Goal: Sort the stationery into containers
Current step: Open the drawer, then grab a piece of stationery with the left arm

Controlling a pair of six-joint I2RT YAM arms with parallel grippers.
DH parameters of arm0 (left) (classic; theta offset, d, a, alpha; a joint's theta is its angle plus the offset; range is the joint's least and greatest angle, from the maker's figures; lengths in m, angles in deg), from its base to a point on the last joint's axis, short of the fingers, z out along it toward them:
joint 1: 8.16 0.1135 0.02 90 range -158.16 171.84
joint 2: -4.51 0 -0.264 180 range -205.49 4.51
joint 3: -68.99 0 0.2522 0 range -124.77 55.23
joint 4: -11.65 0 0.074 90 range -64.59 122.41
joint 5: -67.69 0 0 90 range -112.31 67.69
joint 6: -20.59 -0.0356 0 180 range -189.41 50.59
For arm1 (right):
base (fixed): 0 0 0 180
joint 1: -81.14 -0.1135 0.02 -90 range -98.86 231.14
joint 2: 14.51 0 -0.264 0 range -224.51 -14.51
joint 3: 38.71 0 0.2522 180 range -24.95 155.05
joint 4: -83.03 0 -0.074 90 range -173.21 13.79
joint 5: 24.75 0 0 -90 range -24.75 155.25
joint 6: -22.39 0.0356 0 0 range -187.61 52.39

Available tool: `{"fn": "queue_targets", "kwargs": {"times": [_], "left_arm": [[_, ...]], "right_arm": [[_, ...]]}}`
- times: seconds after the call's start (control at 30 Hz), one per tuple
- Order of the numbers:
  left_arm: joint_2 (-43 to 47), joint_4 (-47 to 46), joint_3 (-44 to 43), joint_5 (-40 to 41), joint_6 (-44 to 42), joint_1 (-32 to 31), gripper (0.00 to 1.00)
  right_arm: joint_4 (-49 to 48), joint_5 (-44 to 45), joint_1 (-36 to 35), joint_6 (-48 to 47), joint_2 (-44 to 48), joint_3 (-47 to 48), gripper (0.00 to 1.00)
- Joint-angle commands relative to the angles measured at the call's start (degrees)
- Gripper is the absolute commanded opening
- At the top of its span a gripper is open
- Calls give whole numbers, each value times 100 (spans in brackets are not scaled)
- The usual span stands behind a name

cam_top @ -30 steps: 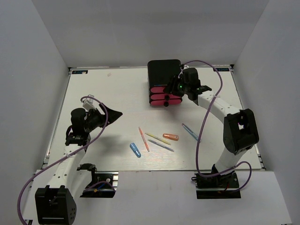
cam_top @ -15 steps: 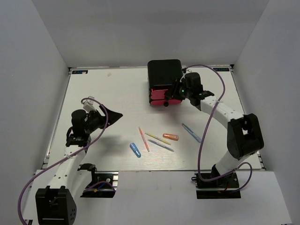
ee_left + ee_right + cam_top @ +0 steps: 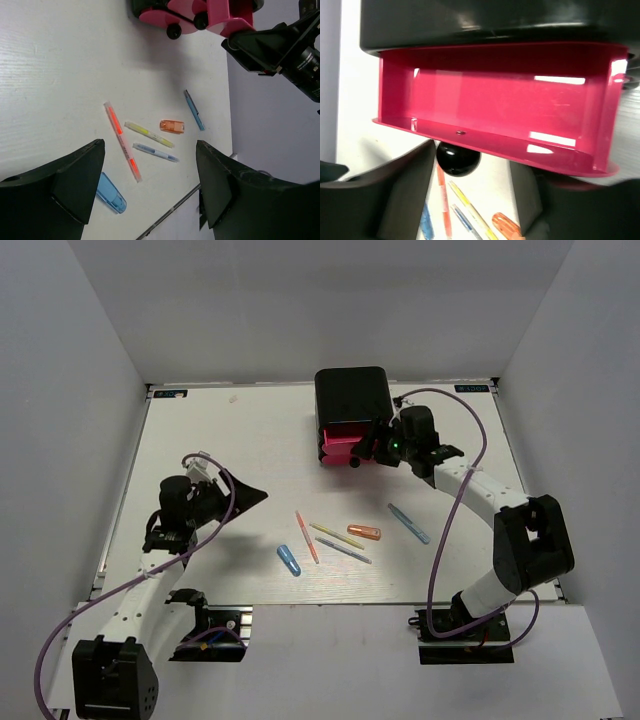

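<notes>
Top view: the top drawer (image 3: pixel 338 443) of the black box (image 3: pixel 350 390) stands drawn out toward the near side, with the right gripper (image 3: pixel 372 447) at its front. Six pens (image 3: pixel 335 535) lie loose nearer, mid-scene.

Left wrist: the left gripper (image 3: pixel 150 150) hangs spread wide and empty above them.

Right wrist: the right gripper's jaws straddle the knob (image 3: pixel 457 158), apart and not clamped, and the drawer is bare. Opening looks done; next comes picking a pen

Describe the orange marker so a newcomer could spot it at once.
Start at the black drawer box at the table's far side. In the scatter before it, the orange marker lies just right of the yellow pen: the only stubby orange one.
</notes>
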Motion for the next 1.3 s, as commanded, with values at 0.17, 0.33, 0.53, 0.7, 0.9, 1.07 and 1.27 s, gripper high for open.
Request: {"fn": "queue_targets", "kwargs": {"times": [0.17, 0.33, 0.53, 0.7, 0.9, 1.07, 1.27], "left_arm": [[11, 1162, -481, 222, -41, -352, 82], [11, 1733, -587, 407, -42, -563, 79], [-41, 2551, -640, 828, -42, -975, 72], [-454, 2859, -859, 1319, 186, -1537, 65], [-1500, 3394, -1554, 2426, 582, -2635, 64], [-2044, 3588, -1729, 3147, 1239, -3374, 64], [-2625, 3940, -2072, 3992, 1847, -4245, 64]], "right_arm": [[100, -182, 37, 8, 327, -222, 90], [249, -419, 37, -203, 809, -643, 90], [363, -1577, 37, -1880, 1582, -1452, 90], [487, -1932, 19, -4259, 2383, -1962, 90], [470, -1335, 37, -5073, 2911, -2243, 90], [785, -1071, 63, -4800, 2877, -2121, 90], [646, -1185, 63, -4712, 3166, -2261, 66]]}}
